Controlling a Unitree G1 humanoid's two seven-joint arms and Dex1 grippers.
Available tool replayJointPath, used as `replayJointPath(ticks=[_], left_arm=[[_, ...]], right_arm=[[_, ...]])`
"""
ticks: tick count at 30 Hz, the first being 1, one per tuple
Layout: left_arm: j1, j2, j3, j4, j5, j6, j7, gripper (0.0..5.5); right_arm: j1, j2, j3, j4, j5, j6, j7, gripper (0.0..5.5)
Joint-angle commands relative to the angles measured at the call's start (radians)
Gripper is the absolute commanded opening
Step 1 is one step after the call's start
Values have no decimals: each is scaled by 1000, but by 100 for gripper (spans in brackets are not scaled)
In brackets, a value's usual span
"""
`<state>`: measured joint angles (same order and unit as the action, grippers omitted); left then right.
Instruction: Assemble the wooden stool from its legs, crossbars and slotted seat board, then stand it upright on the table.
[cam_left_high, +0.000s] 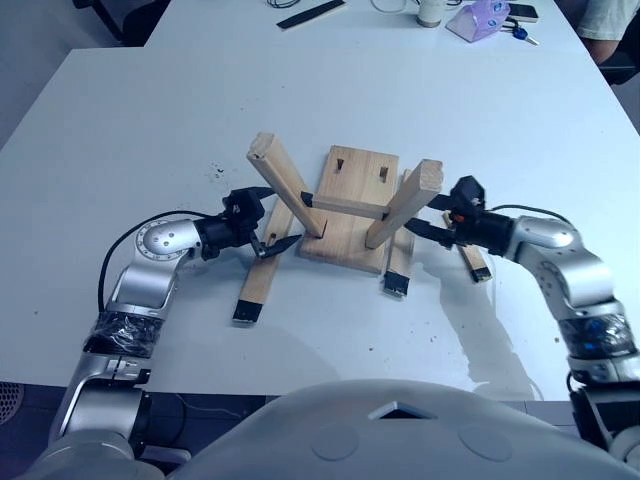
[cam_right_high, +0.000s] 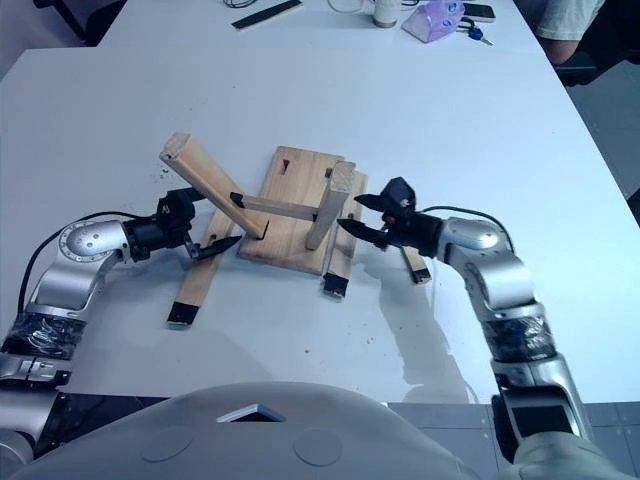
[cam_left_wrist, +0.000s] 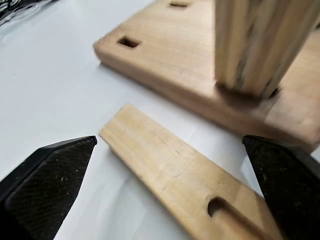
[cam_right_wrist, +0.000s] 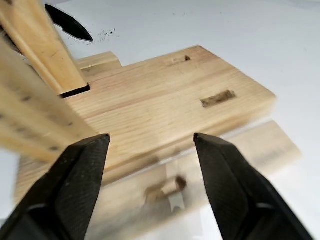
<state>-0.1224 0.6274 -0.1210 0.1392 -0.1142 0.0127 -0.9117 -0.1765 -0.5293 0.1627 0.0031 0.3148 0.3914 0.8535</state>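
The left gripper (cam_left_wrist: 169, 143) stands wide open and empty, straddling a loose leg (cam_left_high: 262, 275) beside the seat board (cam_left_high: 345, 238). The right gripper (cam_right_wrist: 150, 142), likewise open and empty, sits just beside a fitted leg (cam_left_high: 405, 205). The board lies flat, with a crossbar (cam_left_high: 345, 204) seated. Recommended: grasp the loose leg squarely and lift without nudging the leaning assembly.

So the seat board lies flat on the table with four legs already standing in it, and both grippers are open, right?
No. Only two legs stand in the seat board, as the left eye view shows; loose pieces lie beside it on the table. The board does lie flat, and the left gripper and right gripper are open.
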Motion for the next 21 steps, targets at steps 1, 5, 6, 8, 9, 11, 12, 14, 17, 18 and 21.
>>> replayJointPath(ticks=[1, 5, 6, 8, 9, 11, 12, 14, 17, 18, 21], left_arm=[[-42, -8, -14, 72, 70, -14, 55, 540], [-50, -16, -31, 123, 124, -38, 99, 540], [-50, -15, -34, 135, 133, -47, 105, 540], [-49, -14, -35, 145, 139, -58, 109, 540], [-50, -13, -35, 149, 139, -62, 110, 540], [-51, -9, -33, 157, 137, -67, 113, 540], [-52, -8, -33, 162, 136, -70, 114, 540], [-51, -5, -31, 174, 136, -78, 118, 540], [-44, -3, -29, 188, 141, -91, 129, 540], [-43, -2, -29, 193, 141, -95, 132, 540], [-40, 0, -26, 200, 138, -101, 136, 540]], right_arm=[[-34, 9, 44, 161, -67, -73, 44, 309], [-23, -15, 93, 306, -159, -175, 71, 309], [-10, -33, 101, 330, -185, -207, 74, 309], [29, -75, 96, 342, -207, -250, 82, 309], [48, -94, 91, 339, -209, -265, 86, 309], [103, -148, 66, 314, -199, -285, 100, 309], [124, -168, 57, 304, -198, -295, 103, 309], [162, -204, 29, 277, -185, -300, 111, 309], [198, -237, -5, 237, -164, -298, 112, 309], [207, -243, -15, 214, -155, -290, 111, 309], [217, -245, -46, 127, -123, -255, 103, 309]])
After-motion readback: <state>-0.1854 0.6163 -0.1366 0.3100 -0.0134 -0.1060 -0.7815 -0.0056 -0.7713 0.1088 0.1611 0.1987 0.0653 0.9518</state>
